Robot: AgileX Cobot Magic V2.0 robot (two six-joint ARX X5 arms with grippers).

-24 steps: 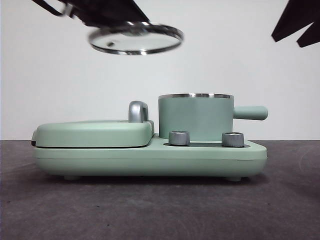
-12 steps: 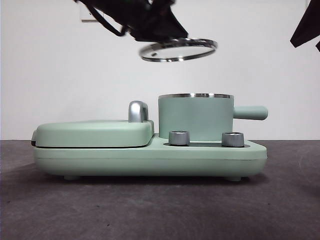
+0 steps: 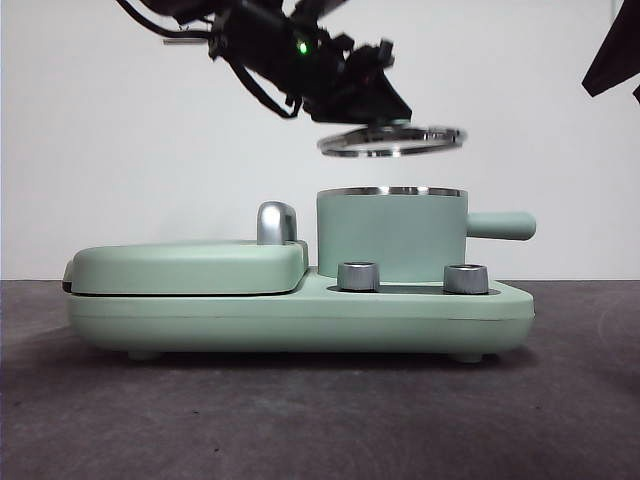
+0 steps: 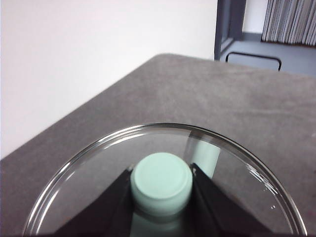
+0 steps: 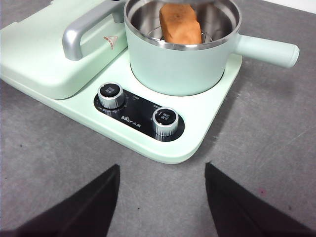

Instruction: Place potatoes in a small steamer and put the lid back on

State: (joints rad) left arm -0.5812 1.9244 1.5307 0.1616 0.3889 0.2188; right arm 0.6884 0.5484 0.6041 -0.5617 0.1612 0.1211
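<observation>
Lid (image 3: 392, 141) now seemingly over steamer (image 3: 392, 235)

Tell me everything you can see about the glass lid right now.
The lid is a round disc of clear glass with a steel rim and a mint-green knob on top. The left end effector has its jaws shut on that knob, one on either side, and nothing else touches it. It hangs nearly level, slightly tilted, in the air just above the small steamer, not yet resting on the pot's rim.
</observation>
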